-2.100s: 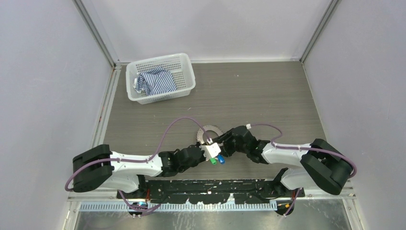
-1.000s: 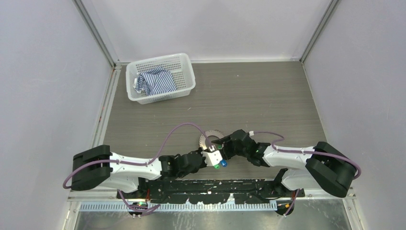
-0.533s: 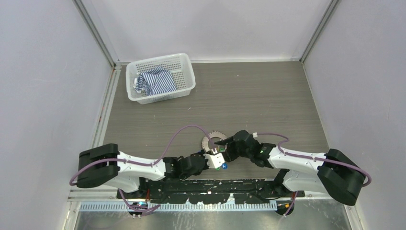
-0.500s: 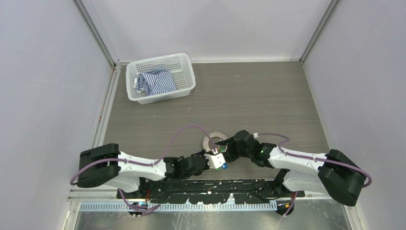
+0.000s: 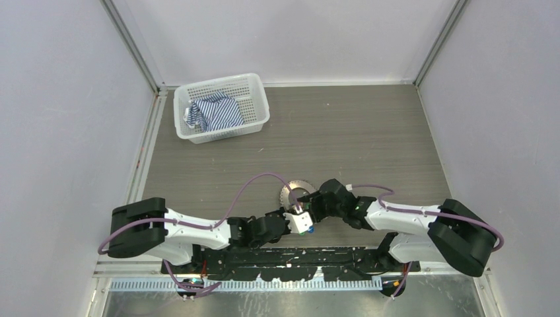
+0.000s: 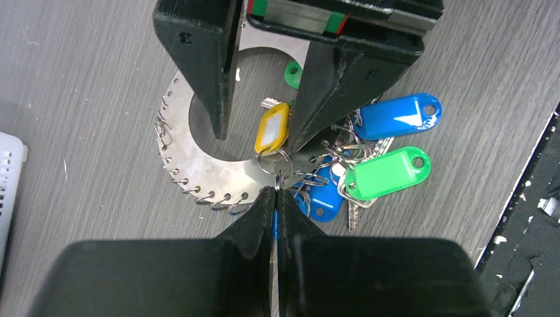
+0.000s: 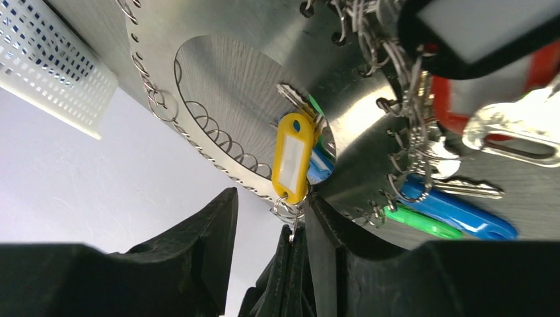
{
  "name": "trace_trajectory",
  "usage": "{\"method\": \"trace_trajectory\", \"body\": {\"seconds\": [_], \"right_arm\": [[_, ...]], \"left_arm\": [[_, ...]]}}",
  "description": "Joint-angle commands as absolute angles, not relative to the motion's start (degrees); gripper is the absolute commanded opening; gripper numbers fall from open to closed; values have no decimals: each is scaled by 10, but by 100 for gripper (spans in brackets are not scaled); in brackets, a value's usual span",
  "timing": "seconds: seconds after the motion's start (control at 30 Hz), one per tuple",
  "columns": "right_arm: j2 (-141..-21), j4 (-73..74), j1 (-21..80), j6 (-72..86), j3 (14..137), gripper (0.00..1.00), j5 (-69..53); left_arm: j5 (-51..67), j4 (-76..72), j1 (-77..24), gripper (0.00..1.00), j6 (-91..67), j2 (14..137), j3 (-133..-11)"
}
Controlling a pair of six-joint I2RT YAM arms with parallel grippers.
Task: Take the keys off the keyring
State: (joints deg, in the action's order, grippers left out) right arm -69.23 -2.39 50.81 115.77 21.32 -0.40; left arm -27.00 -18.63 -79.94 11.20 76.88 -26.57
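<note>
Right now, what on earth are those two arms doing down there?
They are working keys off a flat metal keyring. The left gripper is shut on the small split ring that carries a yellow tag at the keyring's edge. The right gripper is open, its fingers either side of that tag. Other keys hang on it.

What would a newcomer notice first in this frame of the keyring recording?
The flat silvery metal keyring, fringed with wire loops, is near the front edge of the grey wood-grain table. The shut left gripper pinches the small wire loop under a yellow plastic tag, which the open right gripper straddles. Beside it bunch blue and green tagged keys.
</note>
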Motion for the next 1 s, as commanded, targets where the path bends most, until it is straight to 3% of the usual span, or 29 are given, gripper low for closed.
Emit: {"method": "trace_trajectory", "body": {"seconds": [0.0, 0.63, 0.97], "right_arm": [[-721, -85, 506, 1167, 217, 46, -35], [-731, -99, 479, 1096, 215, 32, -84], [-713, -69, 468, 1063, 217, 14, -85]], "left_arm": [[-272, -240, -804, 0, 127, 762, -287], [-265, -242, -803, 0, 156, 754, -276], [-271, -237, -804, 0, 151, 751, -276]]}}
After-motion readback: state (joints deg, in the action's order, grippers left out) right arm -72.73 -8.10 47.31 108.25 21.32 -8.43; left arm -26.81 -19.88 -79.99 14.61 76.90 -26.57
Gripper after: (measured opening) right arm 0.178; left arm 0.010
